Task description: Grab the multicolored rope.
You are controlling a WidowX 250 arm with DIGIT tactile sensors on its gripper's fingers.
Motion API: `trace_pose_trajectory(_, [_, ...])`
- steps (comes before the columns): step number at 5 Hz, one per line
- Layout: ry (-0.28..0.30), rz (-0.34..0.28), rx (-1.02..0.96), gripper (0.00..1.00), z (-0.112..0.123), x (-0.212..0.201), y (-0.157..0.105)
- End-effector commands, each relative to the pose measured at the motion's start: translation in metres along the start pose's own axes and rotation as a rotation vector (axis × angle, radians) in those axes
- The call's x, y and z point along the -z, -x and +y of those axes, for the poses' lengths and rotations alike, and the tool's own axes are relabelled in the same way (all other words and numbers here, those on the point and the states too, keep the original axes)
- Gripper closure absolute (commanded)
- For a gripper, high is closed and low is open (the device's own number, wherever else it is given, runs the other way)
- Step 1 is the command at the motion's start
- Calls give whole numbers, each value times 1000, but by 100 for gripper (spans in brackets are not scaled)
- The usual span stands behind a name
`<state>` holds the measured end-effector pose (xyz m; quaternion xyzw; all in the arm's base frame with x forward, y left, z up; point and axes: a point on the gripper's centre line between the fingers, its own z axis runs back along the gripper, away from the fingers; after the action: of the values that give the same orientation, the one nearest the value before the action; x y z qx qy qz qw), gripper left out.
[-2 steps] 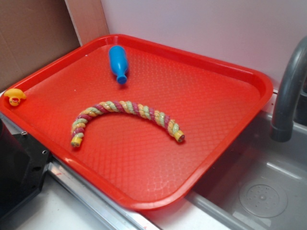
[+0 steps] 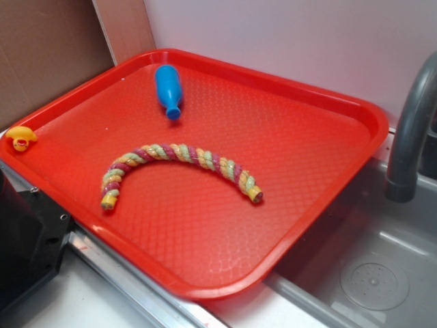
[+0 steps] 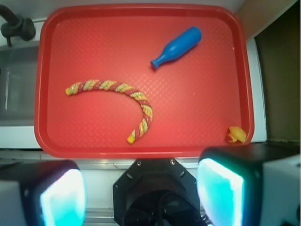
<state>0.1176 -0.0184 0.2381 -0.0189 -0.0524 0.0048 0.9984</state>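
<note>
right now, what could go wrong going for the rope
The rope lies curved and flat on the tray, so an off-centre close could slip off it or scrape the tray. The gripper is open and well back from it, so the approach is long. Bottle and duck lie clear.

faucet (image 2: 414, 130): top cut off at frame edge | fingers (image 3: 61, 197): blurred, tips cropped at bottom edge

2 views — 1 fixed, 1 on the wrist.
The exterior camera looks down obliquely at the red tray (image 2: 311, 184); the wrist camera looks straight down from high above — both share the whole tray (image 3: 49, 84).
</note>
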Motion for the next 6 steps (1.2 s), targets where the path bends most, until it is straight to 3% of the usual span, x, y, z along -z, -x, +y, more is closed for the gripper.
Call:
trace_pose_trajectory(1, [59, -59, 103, 0, 31, 83, -24])
trace_pose_trajectory(2, [56, -12, 107, 0, 46, 134, -32])
trace_pose_trajectory(3, [-34, 71, 164, 0, 45, 184, -38])
trace_pose_trajectory(5, [-107, 119, 188, 0, 33, 215, -32])
trace_pose_trajectory(6, [-104, 125, 184, 11, 35, 216, -29])
